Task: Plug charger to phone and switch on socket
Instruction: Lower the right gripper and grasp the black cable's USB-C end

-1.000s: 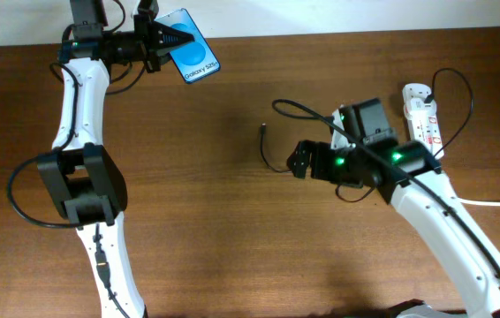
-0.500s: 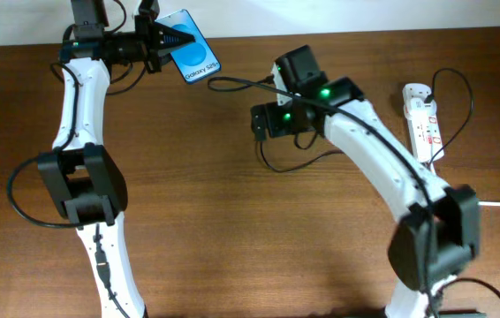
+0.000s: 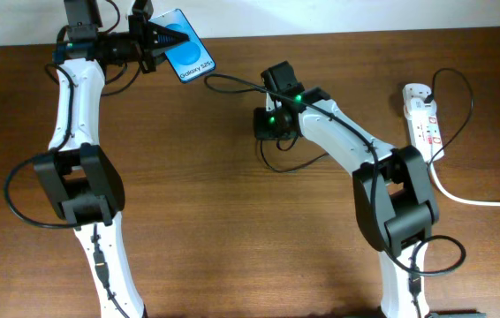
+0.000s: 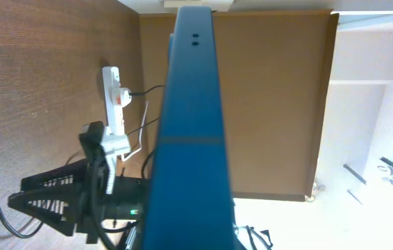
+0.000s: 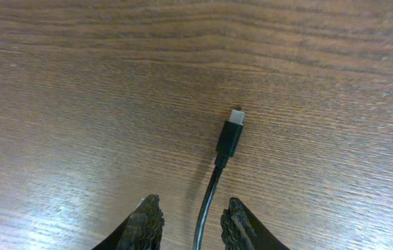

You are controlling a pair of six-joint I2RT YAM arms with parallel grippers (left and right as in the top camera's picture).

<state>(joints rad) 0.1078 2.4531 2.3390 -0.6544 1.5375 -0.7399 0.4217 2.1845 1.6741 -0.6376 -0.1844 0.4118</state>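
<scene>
My left gripper [image 3: 162,41] is shut on the phone [image 3: 185,56], holding it up at the table's far left edge with its blue screen facing the overhead camera. In the left wrist view the phone [image 4: 186,125] shows edge-on. The charger [image 3: 278,164], a thin black cable, curls across the middle of the table. My right gripper [image 3: 261,124] sits low over its connector end. In the right wrist view the cable runs between my fingers [image 5: 146,221] without touching them, and the connector tip [image 5: 230,136] lies on the wood just ahead. The socket [image 3: 422,115] lies at the far right.
A thick white cord [image 3: 475,199] leaves the socket toward the right edge. The charger's cable loops from the socket past my right arm. The left wrist view also shows the socket [image 4: 115,97] and my right arm's gripper [image 4: 57,201] across the table.
My right arm swung from the right side over to the charger's connector end, and its jaws narrowed around the cable. My left arm, with the phone, shifted slightly left.
</scene>
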